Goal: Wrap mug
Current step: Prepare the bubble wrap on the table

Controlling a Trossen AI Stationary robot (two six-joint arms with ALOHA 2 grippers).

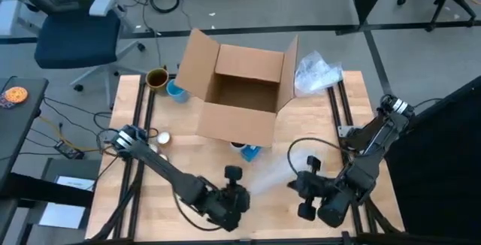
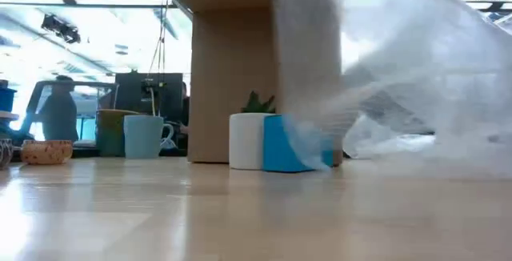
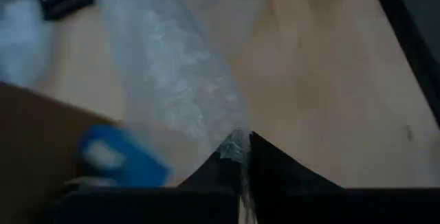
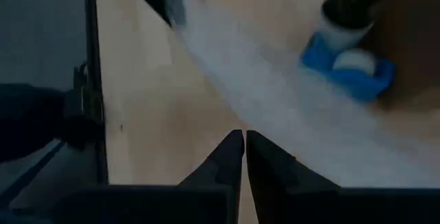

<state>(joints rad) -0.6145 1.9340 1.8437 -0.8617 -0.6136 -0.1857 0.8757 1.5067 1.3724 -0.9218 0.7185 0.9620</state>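
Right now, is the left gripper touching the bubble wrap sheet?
Touching. In the left wrist view, the left gripper is shut on the edge of the bubble wrap sheet, which comes out from between its fingertips.

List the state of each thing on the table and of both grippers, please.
Cardboard box: upright, flaps open.
Bubble wrap sheet: lifted, held by the left gripper only.
Left gripper: shut on the sheet's edge.
Right gripper: fingers closed, empty.
Blue and white mug: on the table by the box, unwrapped.
Light blue mug: upright.
Spare bubble wrap: crumpled beside the box.
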